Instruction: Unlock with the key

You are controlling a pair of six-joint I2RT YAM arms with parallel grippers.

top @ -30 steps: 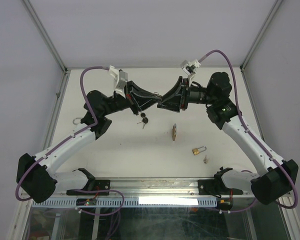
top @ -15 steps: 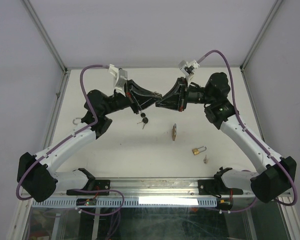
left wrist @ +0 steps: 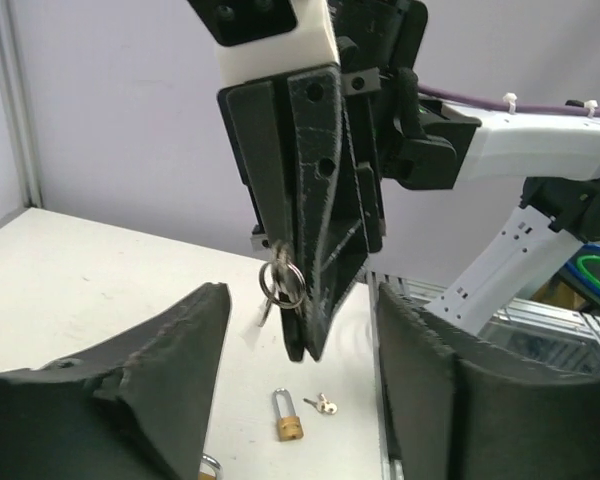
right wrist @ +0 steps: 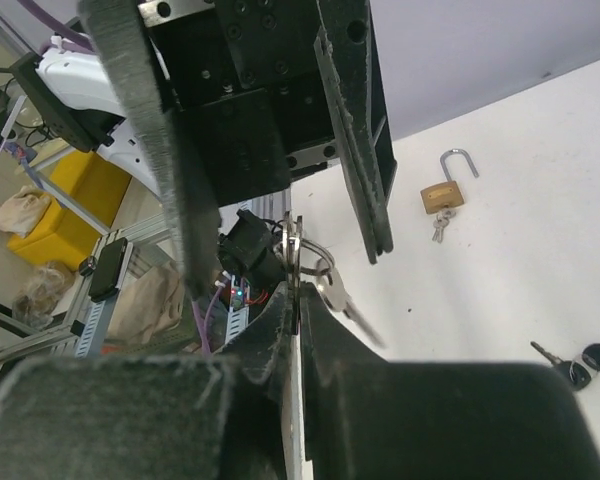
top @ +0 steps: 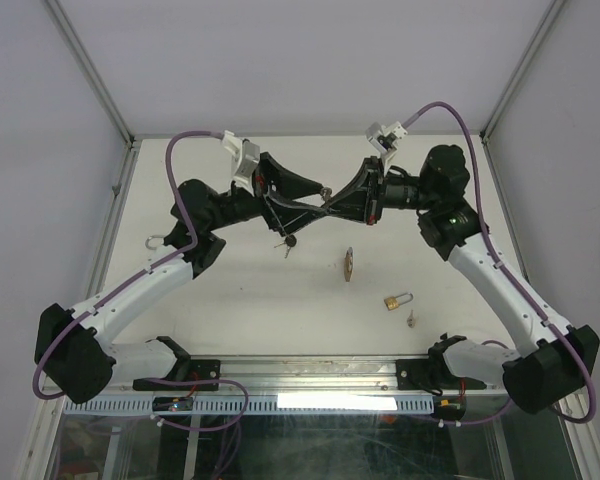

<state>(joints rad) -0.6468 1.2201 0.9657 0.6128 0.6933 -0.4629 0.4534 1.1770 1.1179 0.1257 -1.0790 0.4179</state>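
Note:
A key ring with a silver key hangs above the table, and my right gripper is shut on the ring. The left wrist view shows the ring against the right fingers. My left gripper is open, its fingers standing either side of the right fingertips without touching the ring. In the top view both grippers meet at mid-table, left and right. A brass padlock lies on the table below, shackle up.
Small loose keys lie by that padlock. A second brass padlock lies nearer the centre. Black-headed keys rest under the left gripper. A white hook sits at the left edge. Frame posts and walls enclose the table.
My right gripper closed on the key ring, then my left gripper opened and let it go. Both wrists stayed almost in place.

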